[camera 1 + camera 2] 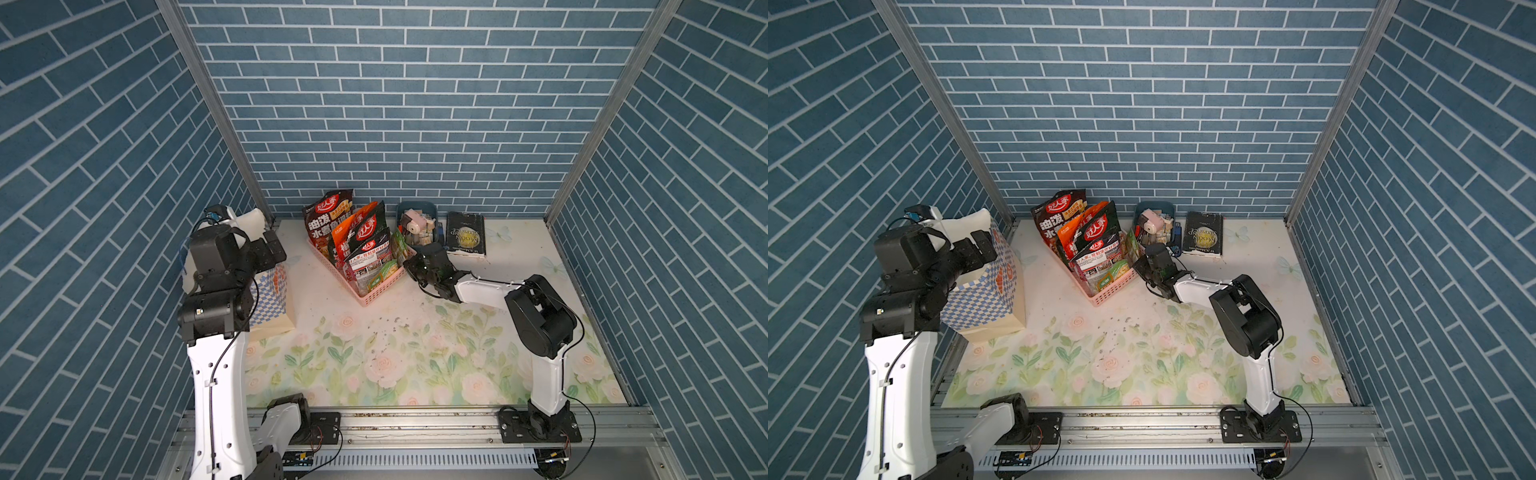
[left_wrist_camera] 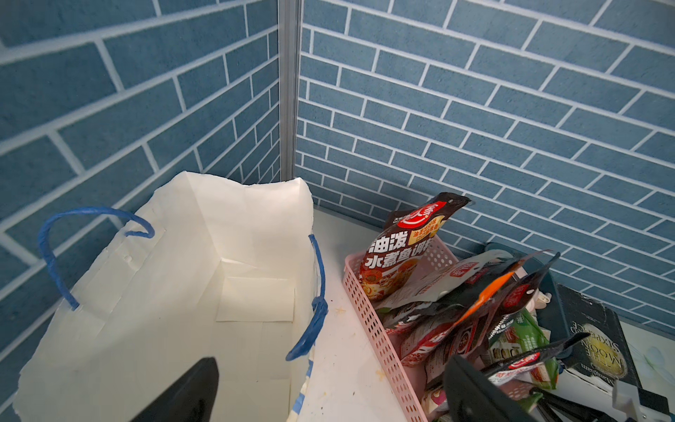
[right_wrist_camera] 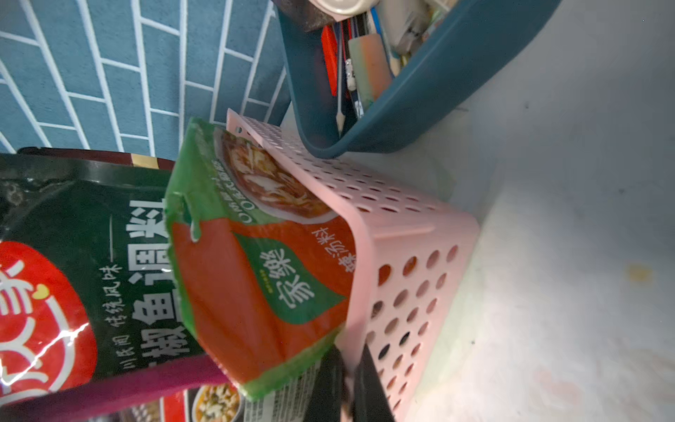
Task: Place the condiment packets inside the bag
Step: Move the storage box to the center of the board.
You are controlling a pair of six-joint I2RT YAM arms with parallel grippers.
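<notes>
Bag (image 1: 988, 299) stood open at the table's (image 1: 374, 332) 9 o'clock, basket (image 1: 365, 297) at 11 o'clock holding the upright packets (image 1: 328, 220), left gripper (image 2: 330, 360) spread wide and empty above the bag's mouth, right gripper (image 3: 349, 383) pinched shut on the basket's rim at its 3 o'clock.

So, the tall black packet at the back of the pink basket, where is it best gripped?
Probably by its upper part, coming from above, jaws across the flat faces. The black packet stands nearly upright in the pink basket and rises over the other packets, so only its top is free.
</notes>
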